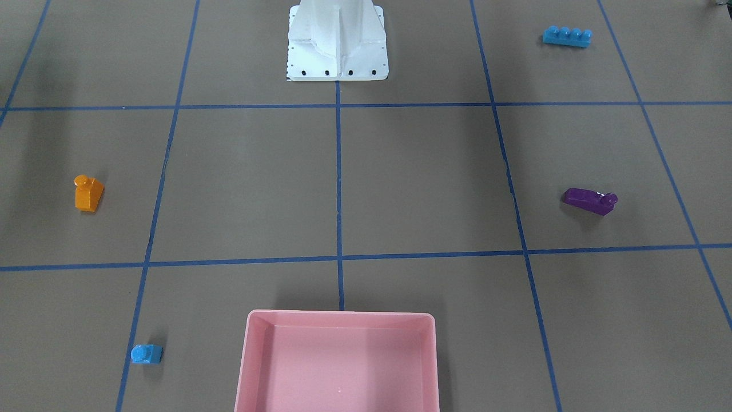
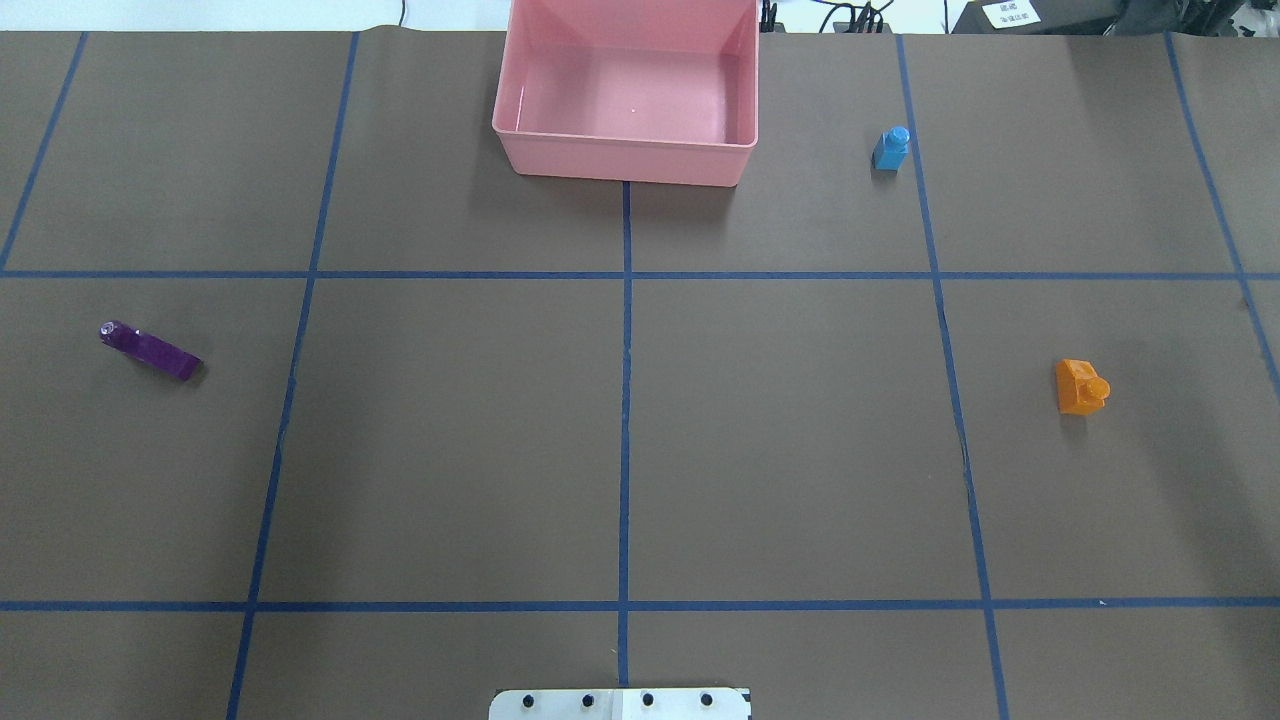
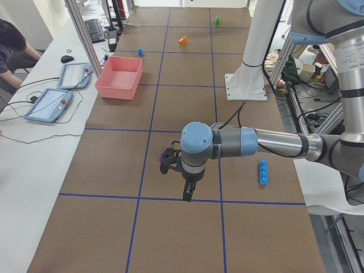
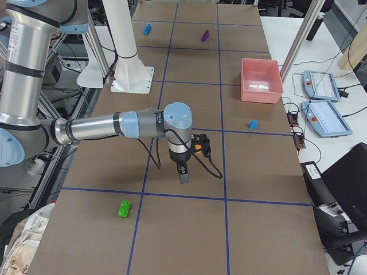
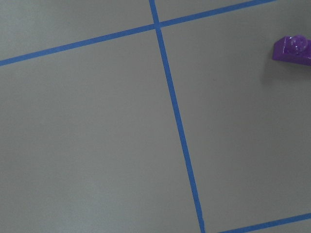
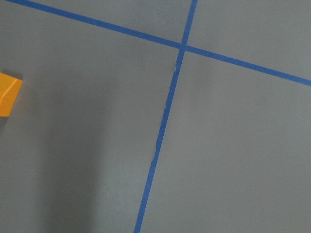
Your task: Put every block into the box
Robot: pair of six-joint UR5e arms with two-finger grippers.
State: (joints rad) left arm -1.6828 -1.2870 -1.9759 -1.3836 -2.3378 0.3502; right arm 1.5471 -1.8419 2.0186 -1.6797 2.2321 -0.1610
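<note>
The pink box stands at the table's far middle, with no bricks in it. The small blue brick is to its right and the orange brick is at mid right. The purple brick lies at mid left. The long blue brick lies near the robot's base on the left arm's side. The green brick lies at the table's right end. My left gripper hangs above the table beside the purple brick. My right gripper hangs beside the orange brick. I cannot tell whether either is open or shut.
The white robot base stands at the table's near middle. Blue tape lines divide the brown table into squares. Two tablets and a person are on the operators' bench beyond the box.
</note>
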